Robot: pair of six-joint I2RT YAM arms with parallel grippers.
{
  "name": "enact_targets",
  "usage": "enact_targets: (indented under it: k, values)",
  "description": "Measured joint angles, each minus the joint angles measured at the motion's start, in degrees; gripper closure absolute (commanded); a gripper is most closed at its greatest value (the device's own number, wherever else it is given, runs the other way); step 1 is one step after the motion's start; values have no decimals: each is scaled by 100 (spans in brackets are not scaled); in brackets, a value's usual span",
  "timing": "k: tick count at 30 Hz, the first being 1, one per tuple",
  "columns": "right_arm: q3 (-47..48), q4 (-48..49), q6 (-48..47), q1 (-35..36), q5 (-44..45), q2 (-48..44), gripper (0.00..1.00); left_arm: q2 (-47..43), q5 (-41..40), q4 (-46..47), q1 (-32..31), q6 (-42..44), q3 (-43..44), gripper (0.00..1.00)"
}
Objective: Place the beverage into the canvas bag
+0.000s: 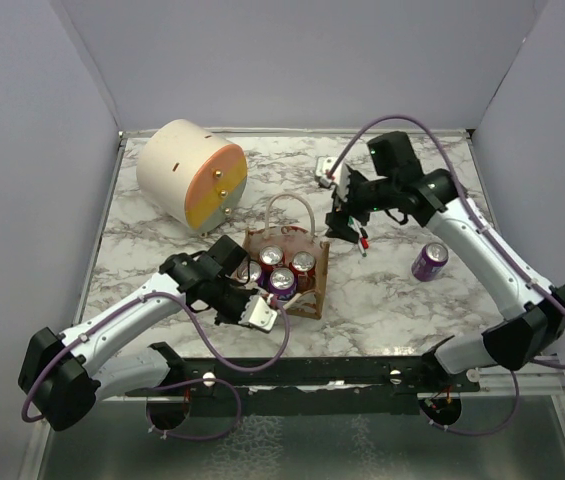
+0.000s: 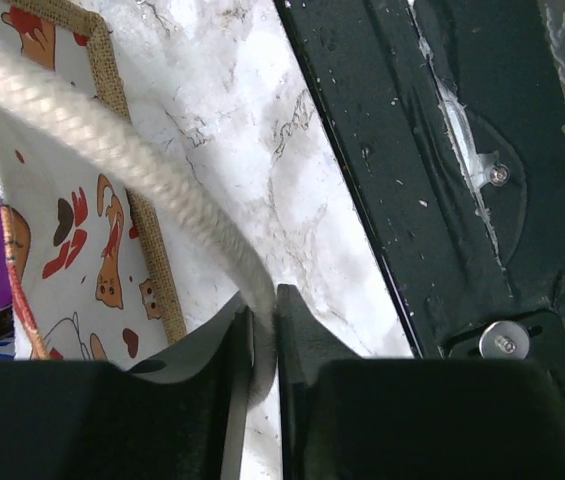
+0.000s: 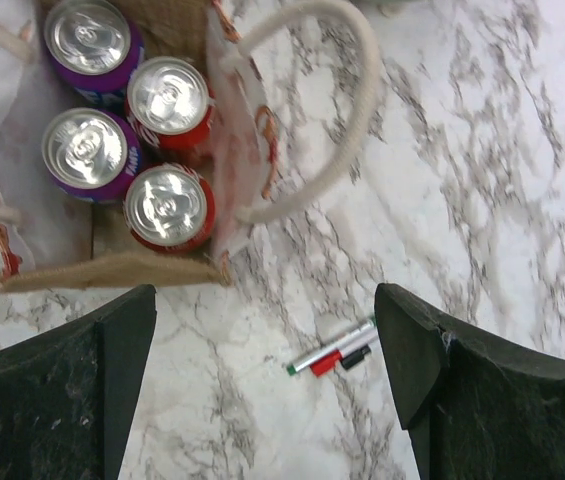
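From above, my right gripper (image 1: 348,222) hangs just beside the canvas bag (image 1: 319,280). The loose purple soda can (image 1: 429,260) stands upright on the desk (image 1: 162,250), off to that gripper's right. On the left wrist, my left gripper (image 2: 262,335) is pressed together on the bag's rope handle (image 2: 112,150). On the right wrist, the jaws are spread and empty, with four cans (image 3: 167,205) standing in the bag ahead-left. The loose can looks rigid, slick and apt to tip, so I'd clamp across its middle.

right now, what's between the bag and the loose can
A few markers lie between the bag and the can; the right wrist view shows them best.
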Motion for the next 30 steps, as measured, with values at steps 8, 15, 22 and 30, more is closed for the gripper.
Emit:
enact_targets:
  k: [8,15,22,30]
  values:
    - [-929,155,199,-1405,-586,-1029,10,-105,-24,-564,0,120,485,44]
    - [-1292,284,350,-2109,-1023,-1567,8,-282,-42,-957,0,68,1025,29]
    - [-1307,367,402,-2249,-1298,-1602,8,-446,-37,-1252,0,-83,1672,25]
    - [-1460,446,437,-2249,-1429,-1611,8,-433,273,-1215,-2,-474,2243,25]
